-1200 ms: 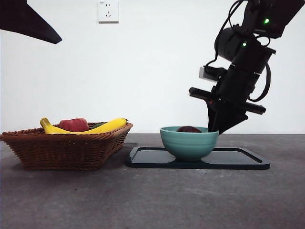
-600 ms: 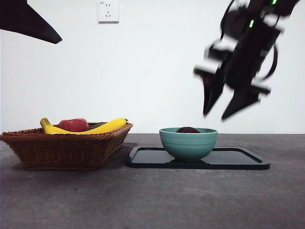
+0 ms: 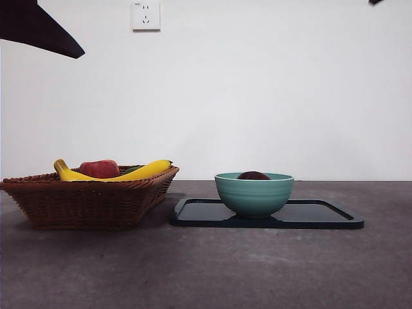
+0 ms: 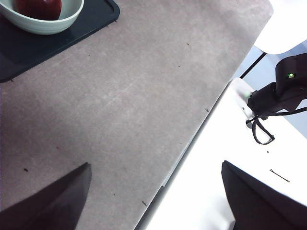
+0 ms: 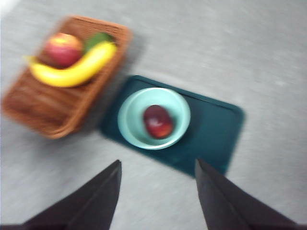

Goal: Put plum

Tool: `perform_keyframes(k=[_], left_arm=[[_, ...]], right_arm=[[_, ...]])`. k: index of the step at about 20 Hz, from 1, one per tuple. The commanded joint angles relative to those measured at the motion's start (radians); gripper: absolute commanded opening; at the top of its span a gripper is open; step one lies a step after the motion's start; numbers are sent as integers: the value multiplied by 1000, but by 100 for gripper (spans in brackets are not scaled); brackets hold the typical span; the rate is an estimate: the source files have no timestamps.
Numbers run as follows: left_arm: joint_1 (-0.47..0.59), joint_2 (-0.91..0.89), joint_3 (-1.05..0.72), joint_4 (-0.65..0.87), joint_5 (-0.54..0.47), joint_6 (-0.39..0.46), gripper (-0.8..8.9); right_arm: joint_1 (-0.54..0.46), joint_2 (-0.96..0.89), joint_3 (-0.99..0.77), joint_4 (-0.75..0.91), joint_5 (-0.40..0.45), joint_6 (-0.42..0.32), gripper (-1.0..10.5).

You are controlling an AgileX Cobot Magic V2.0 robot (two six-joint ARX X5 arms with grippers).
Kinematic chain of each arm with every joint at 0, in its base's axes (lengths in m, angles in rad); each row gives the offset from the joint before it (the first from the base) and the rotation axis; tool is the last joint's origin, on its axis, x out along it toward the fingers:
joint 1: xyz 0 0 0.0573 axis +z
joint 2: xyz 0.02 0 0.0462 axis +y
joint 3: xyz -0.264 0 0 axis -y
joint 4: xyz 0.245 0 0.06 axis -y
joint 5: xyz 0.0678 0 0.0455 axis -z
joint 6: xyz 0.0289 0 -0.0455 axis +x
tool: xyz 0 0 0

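The dark maroon plum (image 3: 253, 175) lies inside the teal bowl (image 3: 254, 194); only its top shows over the rim in the front view. From high above, the right wrist view shows the plum (image 5: 158, 121) in the bowl (image 5: 153, 118). My right gripper (image 5: 158, 191) is open and empty, far above the table, a black tip (image 3: 375, 2) at the top right of the front view. My left gripper (image 4: 156, 191) is open over the table's edge, with the bowl (image 4: 43, 19) and plum (image 4: 38, 7) off at a corner of its view.
The bowl stands on a dark tray (image 3: 322, 214). A wicker basket (image 3: 90, 199) to the left holds a banana (image 3: 119, 173) and a red apple-like fruit (image 3: 100, 168). The left arm shows as a black shape (image 3: 38, 29) at the top left.
The right arm has lifted away from beside the bowl, up and out of the front view, with its jaws open. The plum stays in the bowl.
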State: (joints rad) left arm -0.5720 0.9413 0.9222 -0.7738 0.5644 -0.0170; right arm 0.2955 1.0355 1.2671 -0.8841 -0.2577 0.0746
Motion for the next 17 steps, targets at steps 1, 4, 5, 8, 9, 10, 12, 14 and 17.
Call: perform_keyframes(k=[1, 4, 5, 8, 9, 10, 12, 14, 17], left_arm=[[-6, 5, 11, 12, 4, 2, 433], [-6, 5, 11, 11, 4, 2, 433], [-6, 5, 11, 12, 4, 2, 433], [-6, 5, 11, 12, 4, 2, 433], [-6, 5, 11, 12, 4, 2, 433], [-6, 5, 11, 12, 4, 2, 433], [-6, 5, 11, 11, 4, 2, 433], [-6, 5, 11, 12, 4, 2, 433], [-6, 5, 11, 11, 4, 2, 433]], right_arm=[[13, -76, -73, -3, -16, -10, 245], [20, -209, -221, 0, -73, -4, 245], [22, -243, -258, 0, -94, -3, 245], [23, -344, -363, 0, -141, 5, 245], [23, -368, -385, -2, -143, 5, 244], [23, -387, -401, -2, -143, 5, 244], [23, -409, -415, -1, -143, 16, 245], [23, -412, -416, -1, -143, 17, 245], [23, -410, -416, -1, -143, 17, 245]])
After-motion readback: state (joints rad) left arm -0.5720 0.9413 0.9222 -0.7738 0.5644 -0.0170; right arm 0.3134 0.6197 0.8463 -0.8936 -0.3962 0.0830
